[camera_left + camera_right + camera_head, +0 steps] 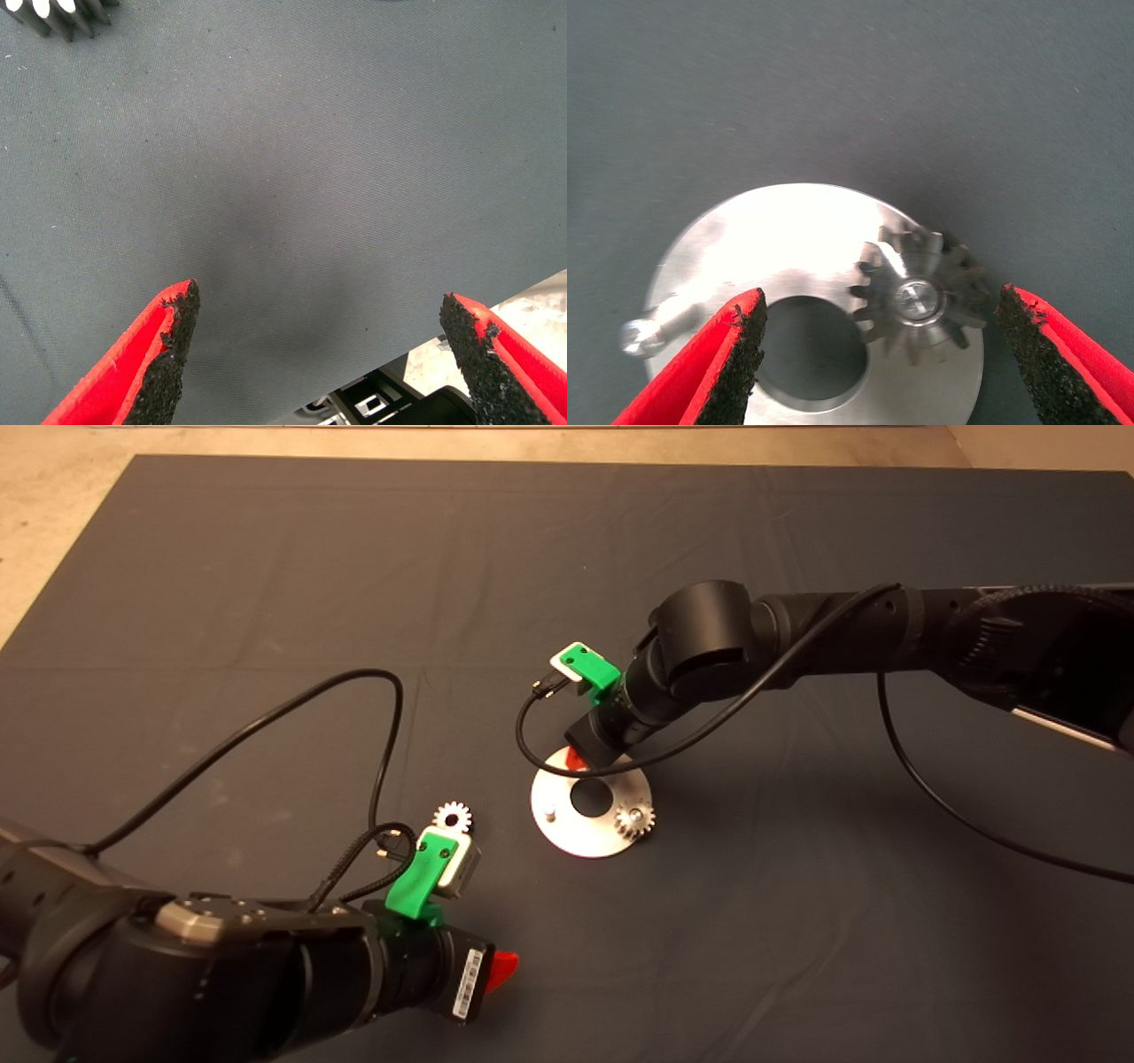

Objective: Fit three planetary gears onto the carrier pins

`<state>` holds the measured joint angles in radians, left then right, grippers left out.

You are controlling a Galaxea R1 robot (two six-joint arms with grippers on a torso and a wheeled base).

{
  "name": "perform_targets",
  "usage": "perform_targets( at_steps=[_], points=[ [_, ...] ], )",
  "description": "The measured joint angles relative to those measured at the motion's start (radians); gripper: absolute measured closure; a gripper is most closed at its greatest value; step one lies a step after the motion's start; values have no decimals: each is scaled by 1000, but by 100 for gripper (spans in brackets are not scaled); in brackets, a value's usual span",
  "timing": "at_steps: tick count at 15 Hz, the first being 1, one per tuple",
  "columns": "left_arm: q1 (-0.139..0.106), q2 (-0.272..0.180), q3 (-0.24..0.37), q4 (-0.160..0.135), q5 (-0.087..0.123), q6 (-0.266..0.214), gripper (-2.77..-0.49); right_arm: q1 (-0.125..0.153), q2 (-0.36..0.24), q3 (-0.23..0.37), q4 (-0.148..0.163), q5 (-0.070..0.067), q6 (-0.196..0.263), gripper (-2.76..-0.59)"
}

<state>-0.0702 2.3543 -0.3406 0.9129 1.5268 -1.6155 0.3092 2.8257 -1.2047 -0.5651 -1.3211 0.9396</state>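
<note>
**One gear seated, one loose on the mat**

A dark, finely woven mat [266,602] covers the worktop, with pale floor beyond its edges. Near the middle lies a flat, shiny round disc [576,837] with a large central hole. A small, silvery toothed gear [921,299] sits on one carrier pin near the disc's rim; a bare pin [642,332] stands on the opposite side of the hole. The right gripper [877,354] hovers over the disc, its red fingers with rough black pads spread wide, the seated gear between them but untouched. A second gear [453,816] lies on the mat just beside the disc. The left gripper [319,350] hangs near it over bare mat, fingers spread and holding nothing.
</note>
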Motion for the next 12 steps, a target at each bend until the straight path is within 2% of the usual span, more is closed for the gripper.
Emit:
perform_targets(
  at_steps=[1, 2, 4, 5, 6, 7, 8, 10, 11, 12],
  points=[
    [0, 0, 0, 0, 0, 0, -192, 10, 0, 4, 0, 3, 0, -192],
    [0, 0, 0, 0, 0, 0, -192, 32, -3, 10, 0, 4, 5, -192],
    [0, -1, 0, 0, 0, 0, -192, 120, -36, 70, 0, 6, 31, -192],
    [0, -2, 0, 0, 0, 0, -192, 166, -78, 131, 1, 13, 52, -192],
    [0, -3, 0, 0, 0, 0, -192, 189, -133, 195, 2, 17, 66, -192],
    [0, -6, 0, 0, 0, 0, -192, 193, -213, 271, 2, 16, 81, -192],
    [0, -6, 0, 0, 0, 0, -192, 188, -303, 355, 4, 8, 89, -192],
    [-1, -6, 0, 0, 0, 0, -192, 181, -507, 524, 8, 4, 107, -192],
    [-2, -6, 0, 0, 0, 0, -192, 175, -617, 588, 8, 4, 112, -192],
    [-2, -6, 0, -1, 0, 1, -192, 153, -708, 633, 7, 0, 122, -192]
  ],
)
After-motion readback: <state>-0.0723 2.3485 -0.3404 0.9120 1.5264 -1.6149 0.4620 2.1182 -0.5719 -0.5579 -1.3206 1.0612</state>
